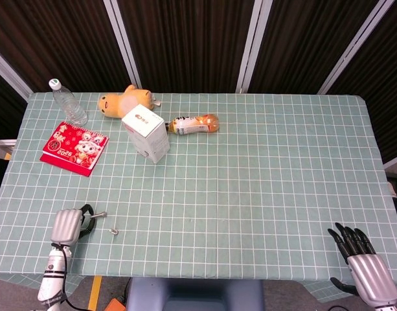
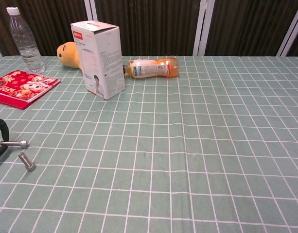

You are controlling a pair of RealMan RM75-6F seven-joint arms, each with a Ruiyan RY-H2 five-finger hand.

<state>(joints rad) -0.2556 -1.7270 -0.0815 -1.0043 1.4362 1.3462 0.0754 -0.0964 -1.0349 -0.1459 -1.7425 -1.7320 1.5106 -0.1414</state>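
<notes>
My left hand sits at the table's near left corner, silver back up. Its dark fingers pinch the end of a small metal bolt that sticks out level to the right. In the head view that bolt shows just right of the hand. A second bolt lies loose on the cloth just in front of it, seen in the head view as a bolt apart from the hand. My right hand hangs off the near right corner, fingers spread, holding nothing.
At the back left stand a white carton and a clear water bottle. An orange juice bottle lies on its side beside a yellow plush toy. A red booklet lies flat. Green checked cloth covers the table.
</notes>
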